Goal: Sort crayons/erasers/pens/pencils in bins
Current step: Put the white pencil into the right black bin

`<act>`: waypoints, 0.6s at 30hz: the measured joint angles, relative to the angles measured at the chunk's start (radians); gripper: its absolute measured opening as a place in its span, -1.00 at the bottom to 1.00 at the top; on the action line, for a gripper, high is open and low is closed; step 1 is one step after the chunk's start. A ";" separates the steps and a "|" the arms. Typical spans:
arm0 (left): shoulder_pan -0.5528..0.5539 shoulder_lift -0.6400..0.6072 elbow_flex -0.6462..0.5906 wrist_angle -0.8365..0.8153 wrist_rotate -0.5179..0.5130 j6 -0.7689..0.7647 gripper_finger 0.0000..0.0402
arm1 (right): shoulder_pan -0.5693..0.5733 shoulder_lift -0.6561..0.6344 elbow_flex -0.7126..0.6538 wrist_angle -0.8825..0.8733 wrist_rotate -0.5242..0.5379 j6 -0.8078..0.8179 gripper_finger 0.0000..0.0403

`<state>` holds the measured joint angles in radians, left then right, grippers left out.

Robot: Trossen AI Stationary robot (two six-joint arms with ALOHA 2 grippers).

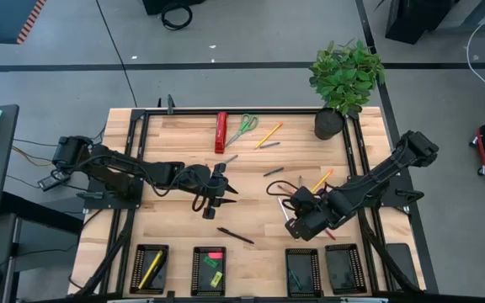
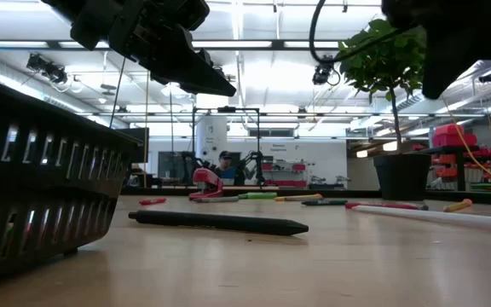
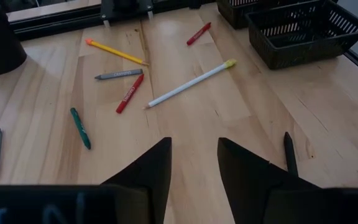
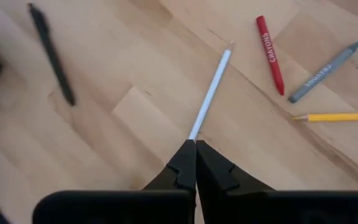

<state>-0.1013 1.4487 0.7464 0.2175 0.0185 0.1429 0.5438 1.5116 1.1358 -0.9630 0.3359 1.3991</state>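
Observation:
A whitish pencil [image 3: 188, 84] lies flat on the table, its yellow eraser end [image 3: 229, 62] free. My right gripper [image 4: 196, 148] is shut and hovers above that end, which its fingertips hide in the right wrist view. My left gripper [image 3: 193, 163] is open and raised over bare wood, with a black pen [image 3: 289, 152] beside it. That pen [image 2: 216, 223] lies flat on the table. Red crayons [image 3: 129, 93], a grey crayon [image 3: 118, 74] and a yellow pencil [image 3: 115, 53] lie scattered. Black bins [image 1: 210, 269] line the near edge.
A potted plant [image 1: 343, 84] stands at the far right. A red bar tool [image 1: 221, 132] and green scissors [image 1: 242, 128] lie at the far edge. The leftmost bin [image 1: 150, 269] holds a yellow stick; the second holds pink and green erasers. Bare wood lies between the arms.

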 joint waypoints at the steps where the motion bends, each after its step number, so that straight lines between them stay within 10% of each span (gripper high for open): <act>1: 0.000 0.000 0.000 0.000 0.000 0.000 -0.29 | -0.011 0.014 0.000 0.007 -0.003 0.011 -0.90; 18: 0.000 0.000 0.000 0.002 0.000 -0.001 -0.29 | -0.202 0.305 0.000 0.079 -0.319 -0.075 -0.32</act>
<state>-0.1013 1.4487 0.7464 0.2195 0.0185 0.1417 0.3415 1.8164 1.1362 -0.8842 0.0165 1.3241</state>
